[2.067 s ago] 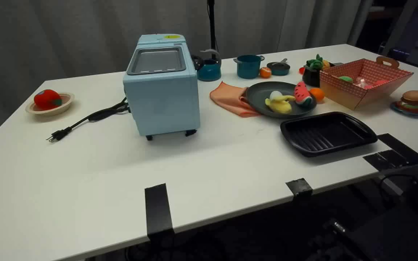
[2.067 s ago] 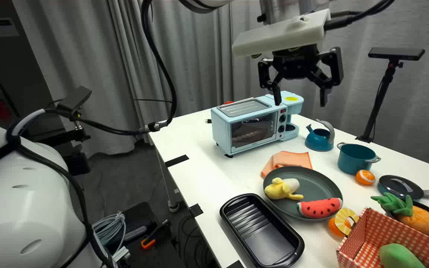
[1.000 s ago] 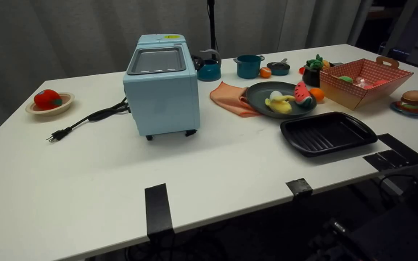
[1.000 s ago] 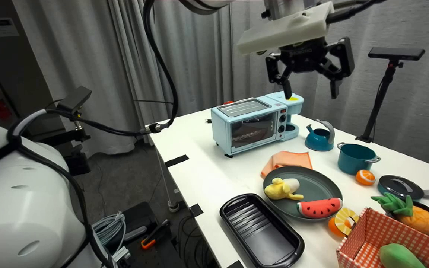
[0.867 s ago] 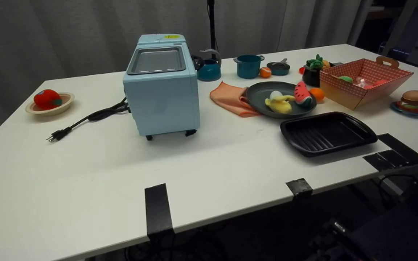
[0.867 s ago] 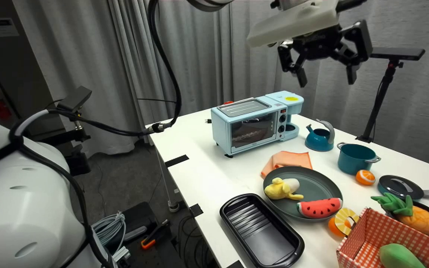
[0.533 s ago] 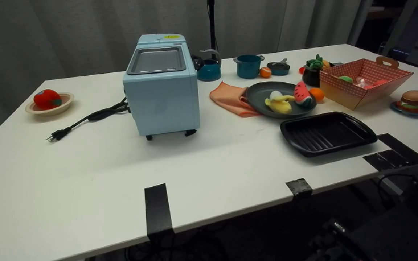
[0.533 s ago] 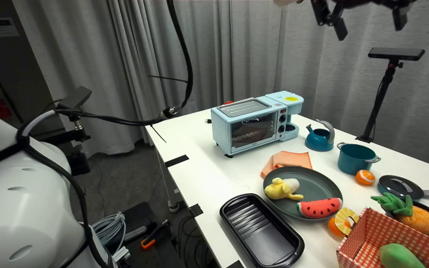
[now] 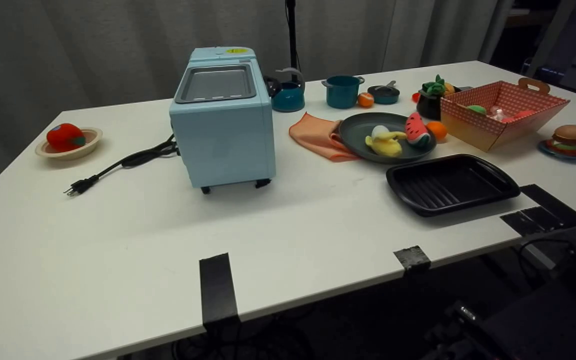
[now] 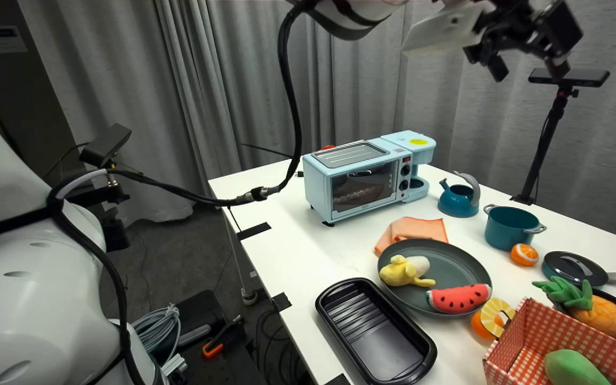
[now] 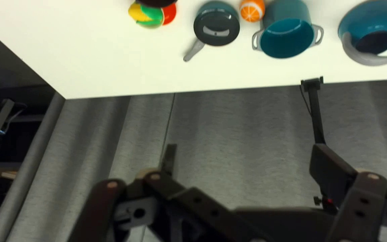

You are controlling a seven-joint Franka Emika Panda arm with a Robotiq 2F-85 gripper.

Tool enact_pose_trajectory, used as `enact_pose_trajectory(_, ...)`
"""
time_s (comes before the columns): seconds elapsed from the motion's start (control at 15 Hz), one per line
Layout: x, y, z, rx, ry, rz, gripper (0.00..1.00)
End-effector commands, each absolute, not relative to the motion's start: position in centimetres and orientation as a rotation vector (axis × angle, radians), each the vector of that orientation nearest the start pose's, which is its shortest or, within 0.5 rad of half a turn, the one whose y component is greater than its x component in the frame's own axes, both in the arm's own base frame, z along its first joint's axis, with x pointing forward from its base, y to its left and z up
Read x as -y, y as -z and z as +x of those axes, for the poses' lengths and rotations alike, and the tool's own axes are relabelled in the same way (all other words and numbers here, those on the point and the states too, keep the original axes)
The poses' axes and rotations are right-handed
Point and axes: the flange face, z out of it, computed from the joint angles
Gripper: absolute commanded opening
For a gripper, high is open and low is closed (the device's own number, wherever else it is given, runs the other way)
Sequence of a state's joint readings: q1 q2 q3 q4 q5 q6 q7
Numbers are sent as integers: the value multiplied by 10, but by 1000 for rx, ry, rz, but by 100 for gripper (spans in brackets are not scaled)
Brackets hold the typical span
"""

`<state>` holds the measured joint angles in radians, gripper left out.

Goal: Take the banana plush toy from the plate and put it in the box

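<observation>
The banana plush toy [image 9: 385, 146] lies on the dark grey-green plate [image 9: 360, 127]. In an exterior view the toy [image 10: 403, 271] sits near the plate's [image 10: 452, 262] edge beside a watermelon toy [image 10: 459, 299]. The red checked box [image 9: 470, 130] stands beyond the plate; in an exterior view the box [image 10: 559, 334] is cut off by the frame and holds a green toy [image 10: 572, 368]. My gripper [image 10: 527, 69] is open and empty, tilted, high above the table's far side. The wrist view shows its spread fingers [image 11: 244, 154] against the curtain. Toy, plate and box are out of the wrist view.
A black ridged pan [image 10: 377, 331] lies at the table's front edge beside the plate. A pale blue toaster oven [image 10: 361, 176], kettle [image 10: 460, 198], teal pot [image 10: 512, 227] and small pan [image 10: 575, 268] stand behind. A camera tripod [image 10: 546, 133] rises past the far edge.
My open gripper has risen and moved right, leaving the top of an exterior view about half a second ago, then come partly back down, more tilted. The toys, plate and box have not moved.
</observation>
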<state>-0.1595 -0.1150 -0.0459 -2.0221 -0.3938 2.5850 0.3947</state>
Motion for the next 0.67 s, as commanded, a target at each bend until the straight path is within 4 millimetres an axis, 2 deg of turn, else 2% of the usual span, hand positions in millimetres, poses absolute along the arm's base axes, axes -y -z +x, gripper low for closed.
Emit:
enact_pose_trajectory(0.0, 75, -529, 582, -642, 952, -3219, 100)
enact_pose_trajectory(0.07, 67, -518, 585, -638, 880, -3241, 100)
enact_pose_trajectory(0.13, 78, -528, 577, -600, 948, -3205, 100)
enact_pose_trajectory(0.27, 65, -510, 583, -603, 876, -3224, 100)
enact_pose_trajectory(0.47, 66, -510, 584, -612, 870, -3226, 100)
enact_pose_trajectory(0.6, 60, -491, 588, -531, 733, -3212, 100)
